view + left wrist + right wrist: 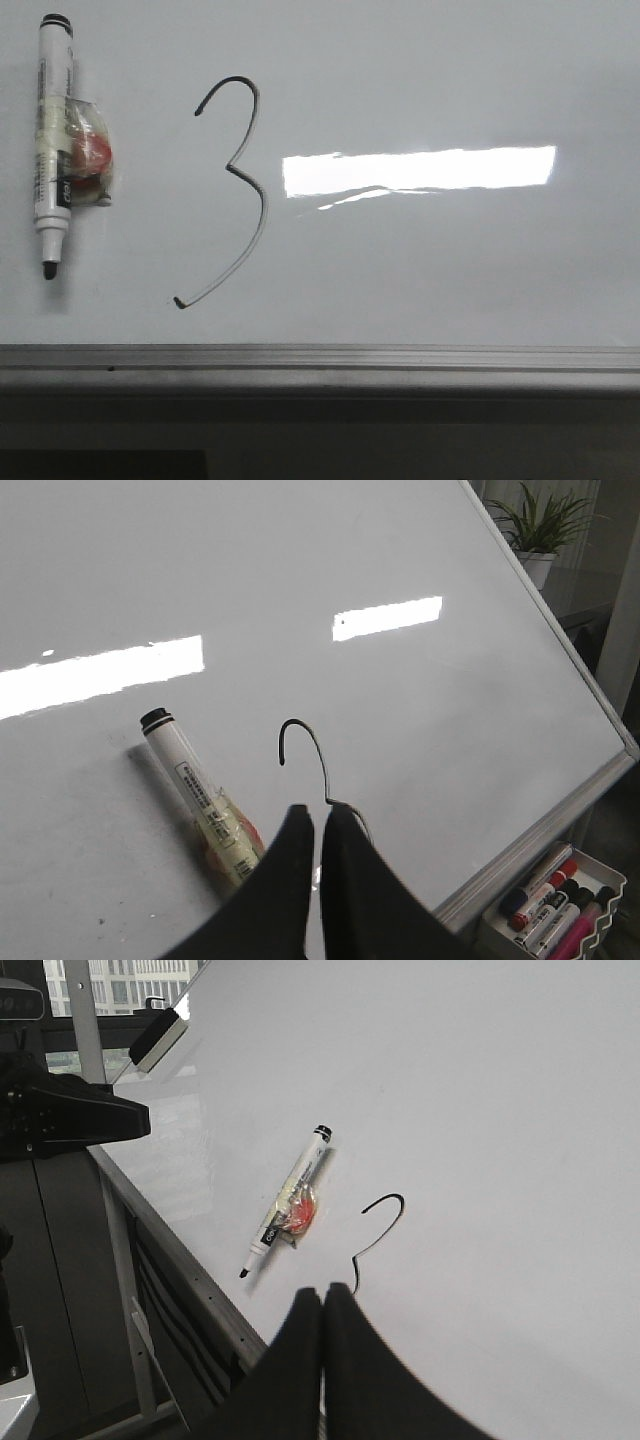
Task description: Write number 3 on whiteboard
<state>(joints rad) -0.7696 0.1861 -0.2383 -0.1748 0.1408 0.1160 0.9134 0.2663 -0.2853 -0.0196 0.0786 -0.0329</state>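
Showing a finished number 3 (232, 190) at ten o'clock on the whiteboard (450, 270), marker (52, 145) lying uncapped at nine o'clock, both claws (318, 825) (322, 1305) pinched together holding nothing, likely needing only withdrawing.

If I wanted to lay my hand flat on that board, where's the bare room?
The widest bare stretch of the whiteboard lies right of the number 3, around the bright light reflection. A narrower strip runs between the 3 and the marker pen. The left edge, by the pen, is tightest.
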